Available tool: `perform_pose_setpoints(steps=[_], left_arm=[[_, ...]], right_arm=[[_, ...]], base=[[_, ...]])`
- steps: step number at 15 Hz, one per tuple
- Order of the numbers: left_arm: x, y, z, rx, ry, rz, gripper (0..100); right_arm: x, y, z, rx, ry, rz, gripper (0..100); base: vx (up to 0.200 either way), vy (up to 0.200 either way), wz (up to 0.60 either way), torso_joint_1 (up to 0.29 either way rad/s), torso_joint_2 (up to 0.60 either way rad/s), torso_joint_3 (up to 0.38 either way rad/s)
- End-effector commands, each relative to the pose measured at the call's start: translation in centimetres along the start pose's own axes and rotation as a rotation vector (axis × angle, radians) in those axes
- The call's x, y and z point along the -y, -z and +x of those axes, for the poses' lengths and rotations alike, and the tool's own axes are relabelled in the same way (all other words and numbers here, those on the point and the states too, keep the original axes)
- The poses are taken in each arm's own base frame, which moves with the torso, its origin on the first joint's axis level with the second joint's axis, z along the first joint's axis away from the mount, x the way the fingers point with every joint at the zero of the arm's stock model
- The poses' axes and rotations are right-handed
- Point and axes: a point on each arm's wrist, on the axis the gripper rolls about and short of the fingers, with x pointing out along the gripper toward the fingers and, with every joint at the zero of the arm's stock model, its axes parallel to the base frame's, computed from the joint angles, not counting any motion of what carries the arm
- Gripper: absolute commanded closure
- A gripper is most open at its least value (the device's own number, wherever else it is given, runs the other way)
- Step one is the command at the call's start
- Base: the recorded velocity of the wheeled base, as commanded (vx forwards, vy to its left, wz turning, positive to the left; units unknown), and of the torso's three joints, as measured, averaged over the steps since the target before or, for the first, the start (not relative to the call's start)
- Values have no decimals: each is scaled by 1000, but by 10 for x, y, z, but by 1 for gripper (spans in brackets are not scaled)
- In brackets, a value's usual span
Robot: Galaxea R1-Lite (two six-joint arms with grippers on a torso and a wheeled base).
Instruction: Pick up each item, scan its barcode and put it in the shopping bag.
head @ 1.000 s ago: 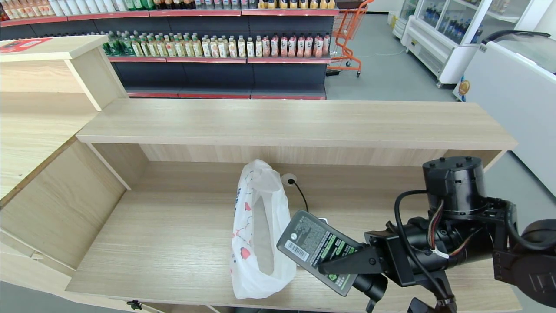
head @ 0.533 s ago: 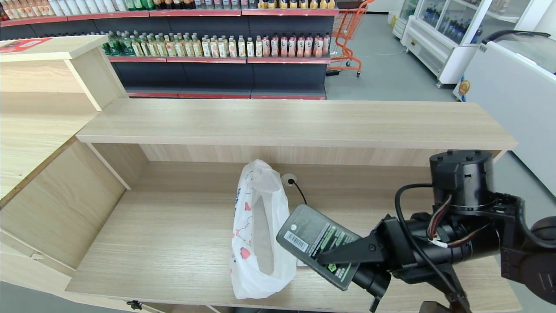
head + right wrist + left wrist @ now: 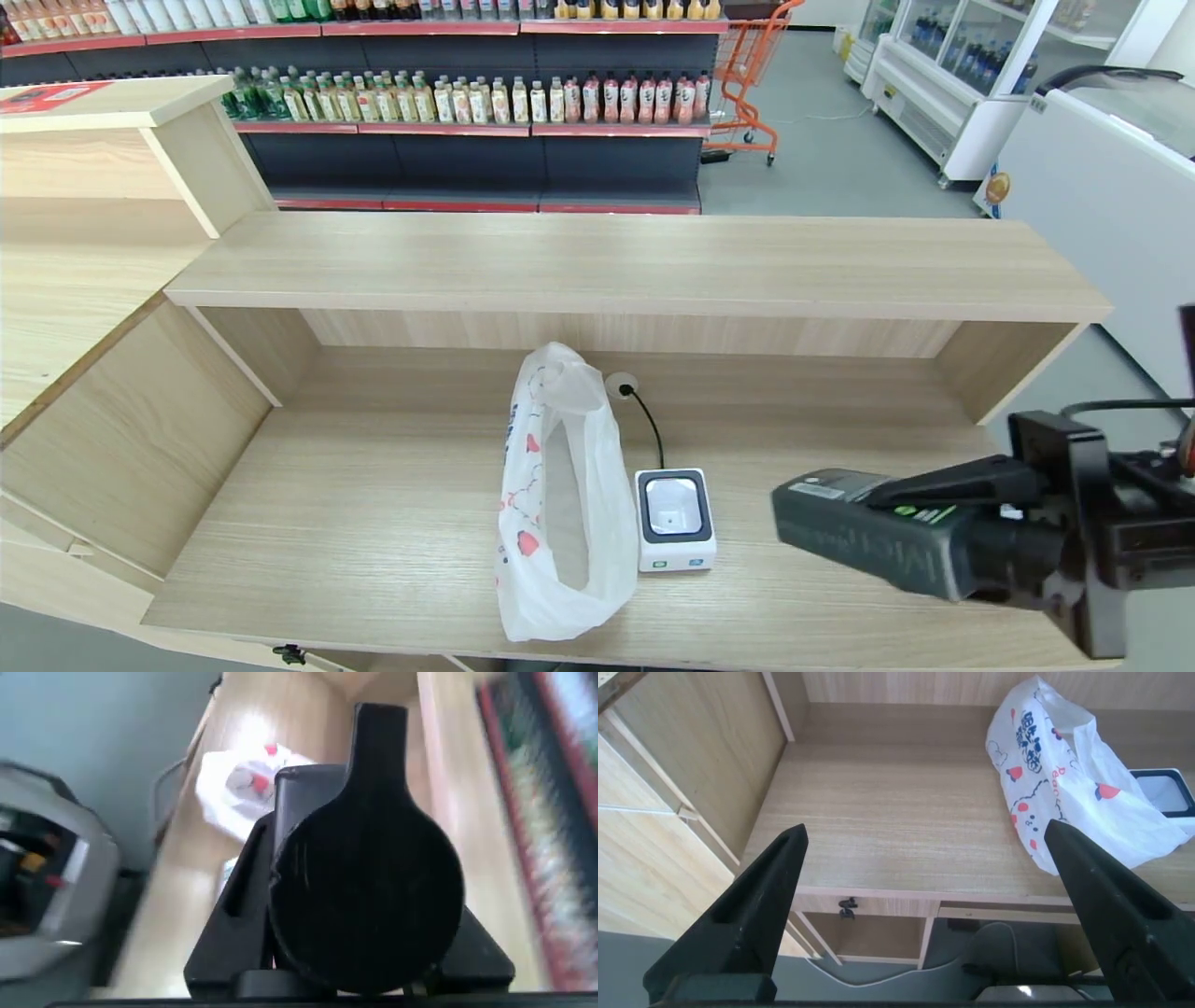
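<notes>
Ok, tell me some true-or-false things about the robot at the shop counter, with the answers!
1. The right gripper clamps a dark grey flat packet in its fingers. True.
2. A white box scanner with a black top sits on the light wooden counter beside the white plastic shopping bag with red prints. True.
3. The packet is inside the bag. False: it is held in the air, on the scanner's far side from the bag.
4. The left gripper has its fingers open, holding nothing. True.
5. The bag lies flat and closed. False: it stands up with its mouth open.
</notes>
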Motion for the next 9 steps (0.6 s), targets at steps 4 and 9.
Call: perform_pose_setpoints(steps=[4,9], left_arm=[[0,0,0,0,0,0,0],[0,0,0,0,0,0,0]], right_arm=[[-7,-26,-60,-245,327,1029,100],[-34,52,-17,-239,308,1519,100]], base=[[0,0,0,0,0,0],[0,0,0,0,0,0]])
